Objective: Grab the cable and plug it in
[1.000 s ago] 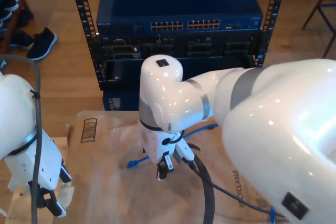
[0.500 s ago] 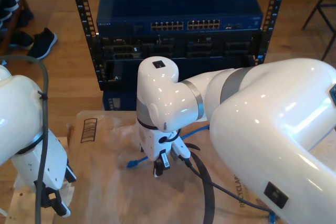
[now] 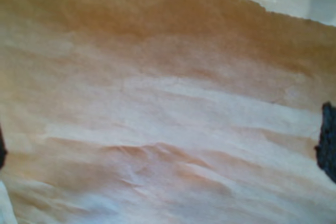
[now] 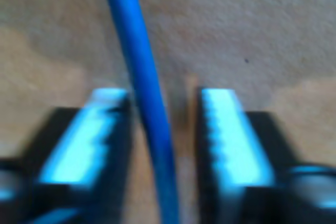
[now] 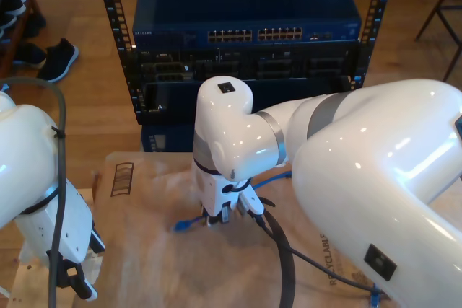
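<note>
Blue ethernet cable (image 4: 140, 103) is lying on crumpled brown paper (image 5: 155, 261), running between the two ribbed pads (image 4: 223, 135) of my second gripper (image 4: 163, 135) – one pad is close against it, the other is standing off with a narrow gap, so the jaws are not yet clamping. Judgement: the gripper is straddling the cable to take it just behind the plug, so that the plug can afterwards be steered into a port.

In the exterior view the second arm is standing over the middle of the paper with its gripper (image 5: 216, 216) down at the surface; the cable's plug end (image 5: 182, 225) is sticking out toward the exterior view's left, and more blue cable (image 5: 274, 178) is trailing off behind the arm.

My first gripper (image 5: 76, 283) is hanging at the exterior view's lower left, clear of the cable; its wrist view is looking down on bare paper (image 3: 168, 108) with a dark fingertip at each edge – fingers wide apart, holding nothing.

Behind the table, a rack-mounted network switch (image 5: 245, 16) is presenting two banks of ports (image 5: 254, 34); its small white brand mark is too small to read. On the paper, part of the word "RECYCLABLE" (image 5: 333, 263) is readable
</note>
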You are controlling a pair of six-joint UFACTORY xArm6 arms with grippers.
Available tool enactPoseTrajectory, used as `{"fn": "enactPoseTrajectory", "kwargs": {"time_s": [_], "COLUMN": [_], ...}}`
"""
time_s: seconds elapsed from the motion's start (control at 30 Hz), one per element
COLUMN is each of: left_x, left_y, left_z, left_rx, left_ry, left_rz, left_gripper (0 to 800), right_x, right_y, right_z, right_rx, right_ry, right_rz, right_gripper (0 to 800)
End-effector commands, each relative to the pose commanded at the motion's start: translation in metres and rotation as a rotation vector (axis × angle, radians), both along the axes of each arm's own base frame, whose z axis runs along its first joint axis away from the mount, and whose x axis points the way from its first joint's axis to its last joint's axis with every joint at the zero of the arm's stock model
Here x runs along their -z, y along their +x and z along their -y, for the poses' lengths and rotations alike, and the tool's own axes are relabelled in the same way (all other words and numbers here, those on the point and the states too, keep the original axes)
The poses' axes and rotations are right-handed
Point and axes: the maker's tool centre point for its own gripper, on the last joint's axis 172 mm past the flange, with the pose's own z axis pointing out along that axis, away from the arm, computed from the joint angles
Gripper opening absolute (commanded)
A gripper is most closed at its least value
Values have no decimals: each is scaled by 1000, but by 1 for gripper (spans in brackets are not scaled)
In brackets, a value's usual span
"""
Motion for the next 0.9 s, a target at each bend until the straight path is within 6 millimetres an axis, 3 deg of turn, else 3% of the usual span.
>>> {"fn": "enactPoseTrajectory", "kwargs": {"time_s": [0.07,0.17,0.33,0.47,0.63,0.73,0.9], "left_x": [-3,-18,-67,-109,-146,-160,-185], "left_y": [3,13,26,39,44,44,52], "left_z": [0,11,71,105,142,148,151], "left_rx": [-6,-37,-102,-117,-124,-88,-120], "left_ry": [0,-44,-291,-441,-633,-720,-842], "left_rz": [8,32,34,55,67,99,128], "left_gripper": [800,800,800,800,799,799,797], "right_x": [2,-14,-56,-92,-156,-187,-205], "right_y": [1,-8,-45,-65,-95,-105,-104], "right_z": [6,8,49,77,60,49,44], "right_rx": [14,49,188,278,331,335,334], "right_ry": [0,34,110,180,349,428,467], "right_rz": [-5,-14,-125,-168,-257,-274,-259], "right_gripper": [2,2,2,1,1,1,1]}}
